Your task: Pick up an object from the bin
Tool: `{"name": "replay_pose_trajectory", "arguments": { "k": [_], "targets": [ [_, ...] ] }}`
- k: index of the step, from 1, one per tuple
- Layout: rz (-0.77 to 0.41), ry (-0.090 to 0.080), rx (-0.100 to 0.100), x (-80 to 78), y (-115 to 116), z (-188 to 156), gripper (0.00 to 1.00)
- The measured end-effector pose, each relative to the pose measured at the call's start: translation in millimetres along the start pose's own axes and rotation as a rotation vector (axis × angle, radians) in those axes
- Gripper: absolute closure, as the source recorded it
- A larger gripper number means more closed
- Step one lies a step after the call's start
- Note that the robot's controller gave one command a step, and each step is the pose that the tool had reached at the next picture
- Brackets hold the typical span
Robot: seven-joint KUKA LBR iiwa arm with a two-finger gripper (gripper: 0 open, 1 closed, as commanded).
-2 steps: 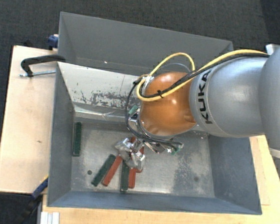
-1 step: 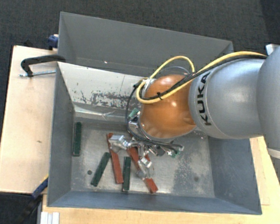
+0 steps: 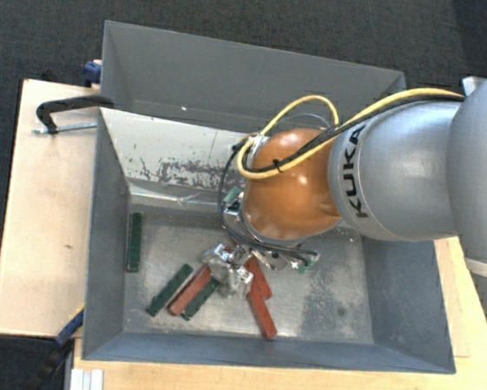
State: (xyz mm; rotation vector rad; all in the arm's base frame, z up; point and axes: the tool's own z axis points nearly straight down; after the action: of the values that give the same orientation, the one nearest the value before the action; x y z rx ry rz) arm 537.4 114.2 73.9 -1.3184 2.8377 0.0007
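Note:
My gripper (image 3: 229, 267) hangs low over the middle of the bin floor, under the orange wrist cover. It is right above the upper ends of a red-brown bar (image 3: 189, 294) and a dark green bar (image 3: 200, 299) that lie side by side, slanting down to the left. Another red-brown bar (image 3: 262, 306) slants down to the right from just beside the gripper. A second dark green bar (image 3: 168, 290) lies a little farther left, parallel to the pair. Whether anything is held between the jaws is hidden.
One more dark green bar (image 3: 134, 241) lies upright along the bin's left wall, apart from the others. A small green piece (image 3: 307, 260) peeks out under the wrist cover on the right. The arm covers the bin's upper right part.

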Motion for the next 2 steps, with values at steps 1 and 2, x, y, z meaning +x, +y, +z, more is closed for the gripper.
{"name": "replay_pose_trajectory", "arguments": {
  "k": [1, 2],
  "targets": [
    [0.001, 0.006, -0.004, 2.2, 0.8, 2.4, 0.0],
    [0.001, 0.006, -0.004, 2.2, 0.9, 2.4, 0.0]
  ]
}}
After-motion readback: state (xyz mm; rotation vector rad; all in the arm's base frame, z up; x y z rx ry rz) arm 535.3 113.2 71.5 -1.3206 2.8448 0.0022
